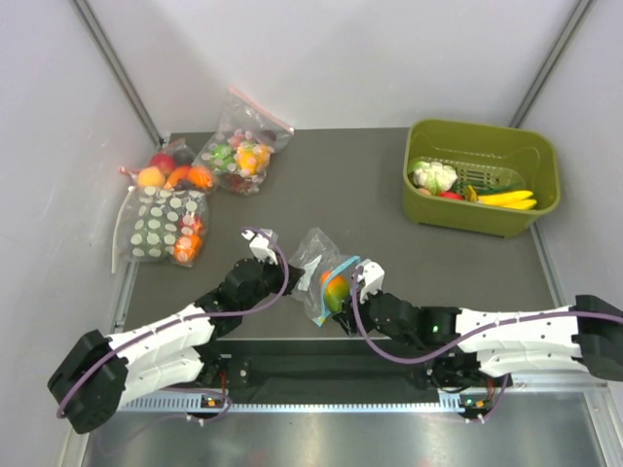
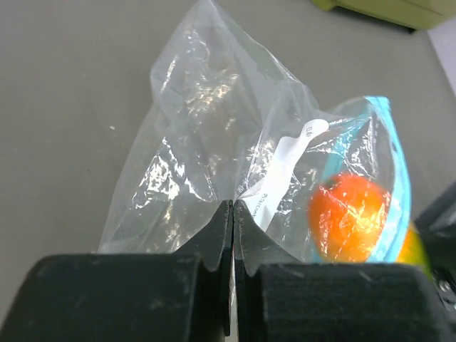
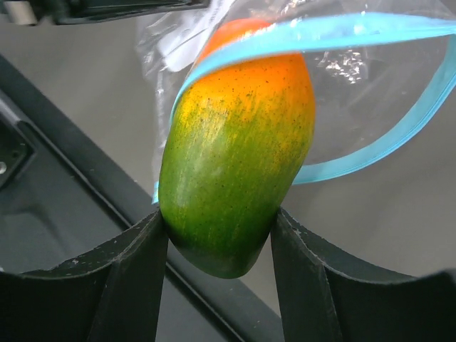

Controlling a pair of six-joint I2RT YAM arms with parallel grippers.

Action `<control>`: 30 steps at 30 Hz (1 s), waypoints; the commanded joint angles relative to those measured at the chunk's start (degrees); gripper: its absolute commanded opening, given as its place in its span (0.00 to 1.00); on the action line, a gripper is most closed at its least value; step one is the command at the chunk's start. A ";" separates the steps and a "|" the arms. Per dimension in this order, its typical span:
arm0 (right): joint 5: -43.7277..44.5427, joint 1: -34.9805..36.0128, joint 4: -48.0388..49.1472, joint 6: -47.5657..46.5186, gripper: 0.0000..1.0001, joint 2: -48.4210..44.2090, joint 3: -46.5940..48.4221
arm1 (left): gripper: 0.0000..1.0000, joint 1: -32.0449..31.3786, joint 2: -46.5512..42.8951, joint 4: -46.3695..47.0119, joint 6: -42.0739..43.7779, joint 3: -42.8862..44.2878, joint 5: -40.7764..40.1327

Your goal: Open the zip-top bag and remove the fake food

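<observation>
The zip-top bag [image 1: 313, 251] is clear and crinkly, with a light-blue zip strip [image 1: 343, 266], and sits near the table's front middle. My left gripper [image 1: 289, 263] is shut, pinching the bag's plastic [image 2: 206, 121] at its closed end; its tips [image 2: 234, 206] meet on the film. My right gripper [image 1: 348, 295] is shut on a green-and-orange fruit [image 3: 239, 164] that sticks out through the open blue mouth [image 3: 342, 32]. It also shows from above [image 1: 334, 289]. The fruit's orange end is still inside the bag. No red fruit shows in the bag.
A green basket [image 1: 482, 222] at the back right holds a white cauliflower [image 1: 433, 175] and yellow pieces [image 1: 506, 197]. A clear bag with a pink-red zip [image 1: 243, 146], a white-dotted bag [image 1: 165, 226] and bagged fruits [image 1: 170, 173] lie at the back left. A black rail [image 1: 341, 355] runs along the near edge.
</observation>
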 commanded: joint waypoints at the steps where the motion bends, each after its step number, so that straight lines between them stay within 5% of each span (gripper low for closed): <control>1: -2.27 0.92 -0.91 0.70 0.36 -3.75 2.88 | 0.00 1.81 1.90 -0.21 2.81 3.23 -1.75; 19: 12.05 0.40 -20.94 -2.10 0.35 -20.37 5.25 | 0.00 11.57 4.19 -1.27 5.80 6.84 5.55; 30: -1.73 -26.74 -13.48 -19.33 0.33 -19.85 15.53 | 0.00 11.84 2.78 -2.41 5.01 6.49 7.13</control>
